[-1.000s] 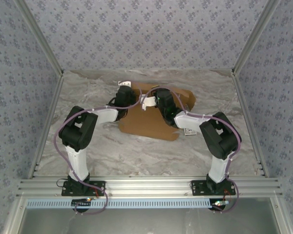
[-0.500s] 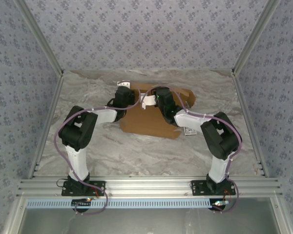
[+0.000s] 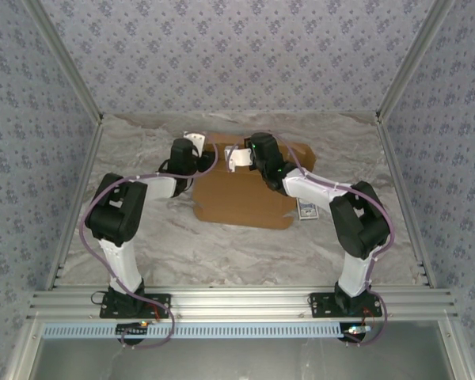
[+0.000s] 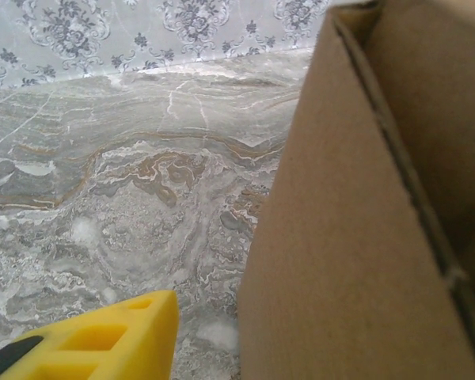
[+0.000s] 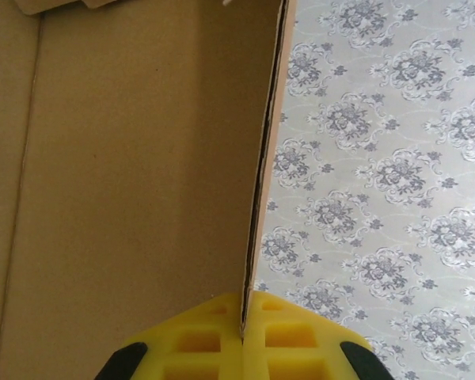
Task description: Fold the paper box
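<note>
The paper box [image 3: 245, 194] is a brown cardboard sheet lying in the middle of the table, with its far wall raised. My right gripper [image 5: 242, 317] is shut on the top edge of that raised wall [image 5: 257, 182], which runs as a thin edge between the two yellow fingers. From above, the right gripper [image 3: 238, 156] sits over the box's far side. My left gripper [image 3: 195, 143] stands just off the box's far left corner. One yellow finger [image 4: 103, 340] shows in the left wrist view, apart from the cardboard side [image 4: 340, 261]; its partner is hidden behind the cardboard.
A small dark white-bordered card [image 3: 306, 210] lies on the marble table beside the box's right edge, under my right forearm. Patterned walls and metal rails [image 3: 71, 198] close in the table at left, right and back.
The left arm has swung left, away from the box's left edge, and its jaws have widened. The right gripper has shifted slightly toward the back, still holding the wall.
</note>
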